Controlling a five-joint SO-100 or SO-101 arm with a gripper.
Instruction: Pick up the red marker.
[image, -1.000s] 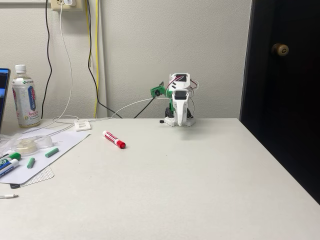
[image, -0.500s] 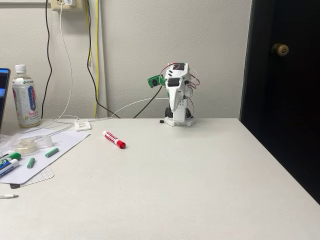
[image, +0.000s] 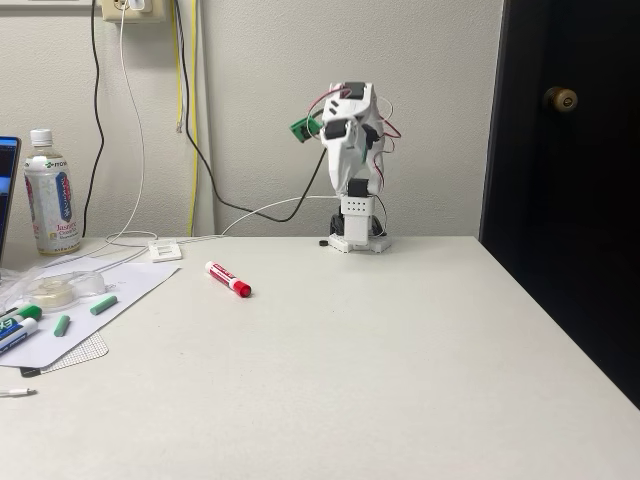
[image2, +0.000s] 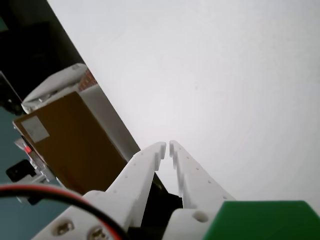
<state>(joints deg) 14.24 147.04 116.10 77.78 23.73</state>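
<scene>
Looking at the fixed view, I have the arm (image: 352, 150) raised at the back of the table (image: 400, 380), just right of the frame's centre, standing on its base against the wall. From that side I can't make out its tips. In the wrist view the gripper (image2: 167, 148) comes up from the bottom edge with its two white fingers (image2: 145, 167) brought nearly together, a thin slit between the tips and nothing held in them. Behind the tips I see pale table surface filling the upper right of that frame, and a brown cardboard box (image2: 70, 142) past the table edge at the left.

I find the red marker (image: 228, 279) lying flat on the table in the fixed view, left of centre, well apart from the arm and lower in the frame than its base. It lies on a slant, the red cap toward the lower right.

At the far left of the fixed view sit a sheet of paper (image: 120, 290) with small items on it, a green-capped marker (image: 20, 316) at the edge, and a drink bottle (image: 50, 195) against the wall. A dark door (image: 570, 200) fills the right side.
</scene>
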